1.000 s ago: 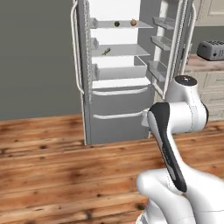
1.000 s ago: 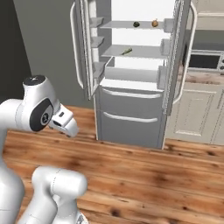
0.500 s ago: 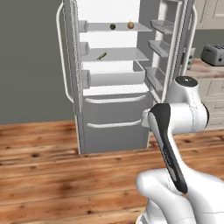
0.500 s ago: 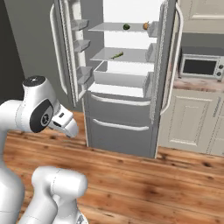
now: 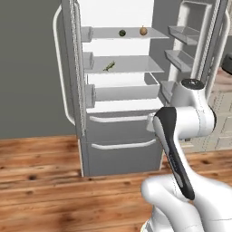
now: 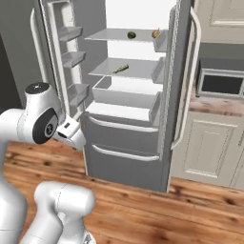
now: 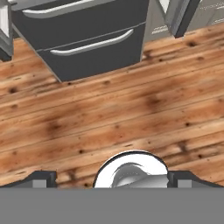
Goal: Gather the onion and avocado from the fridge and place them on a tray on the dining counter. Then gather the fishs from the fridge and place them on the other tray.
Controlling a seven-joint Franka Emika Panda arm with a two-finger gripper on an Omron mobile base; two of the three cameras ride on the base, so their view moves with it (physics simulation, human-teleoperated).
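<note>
The fridge (image 5: 122, 149) stands ahead with both upper doors open. On its top shelf sit the dark green avocado (image 5: 122, 33) (image 6: 131, 35) and, to its right, the golden-brown onion (image 5: 143, 31) (image 6: 156, 33). One shelf down lies a slim greenish thing that I cannot identify, and I cannot make out whether it is the fish. My gripper (image 7: 113, 180) is open and empty, folded low by the arm and aimed at the wooden floor short of the fridge's drawers (image 7: 83, 30). Both trays and the dining counter are out of view.
The open fridge doors jut toward me, the left door (image 5: 68, 81) and the right door (image 5: 204, 41) with its bins. To the right, cream cabinets (image 6: 209, 147) carry a microwave (image 6: 221, 83). Wooden floor (image 5: 41, 190) lies between me and the fridge.
Both base views have shifted as the base drove; the fridge now looms larger and closer. The arm holds its folded pose and the gripper stays open.
</note>
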